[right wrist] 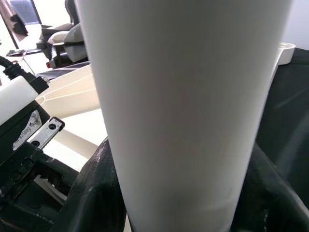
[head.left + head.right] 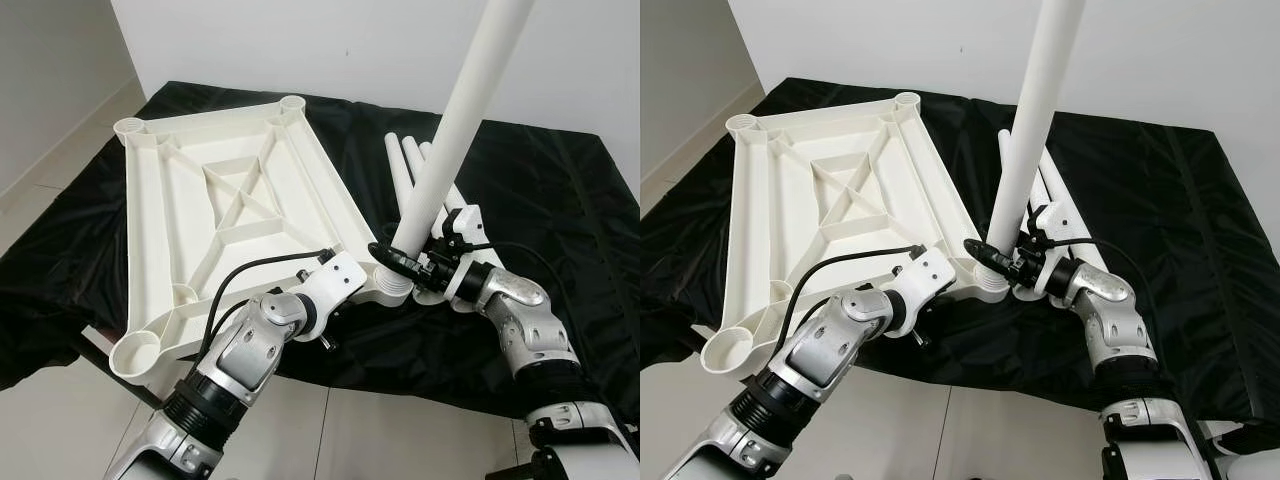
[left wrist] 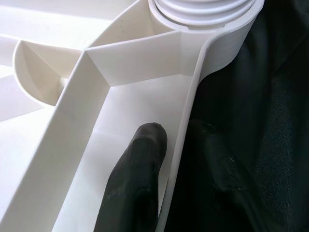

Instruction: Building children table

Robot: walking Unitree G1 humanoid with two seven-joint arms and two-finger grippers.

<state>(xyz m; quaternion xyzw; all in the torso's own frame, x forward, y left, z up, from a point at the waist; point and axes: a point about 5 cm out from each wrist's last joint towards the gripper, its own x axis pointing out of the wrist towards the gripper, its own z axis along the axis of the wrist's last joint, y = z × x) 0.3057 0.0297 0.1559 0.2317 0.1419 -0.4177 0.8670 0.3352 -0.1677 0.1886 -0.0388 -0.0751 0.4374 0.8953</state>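
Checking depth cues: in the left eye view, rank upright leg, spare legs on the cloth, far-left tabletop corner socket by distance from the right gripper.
1. Upright leg: held in the right gripper.
2. Spare legs: just behind, on the cloth.
3. Corner socket: far left.

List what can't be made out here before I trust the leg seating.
- Leg top: cut off by the upper edge in both eye views.
- Thread engagement in the corner socket: hidden by the right gripper and cables.
- Spare legs: lower ends hidden behind the upright leg.
- Tabletop face: turned down onto the black cloth.
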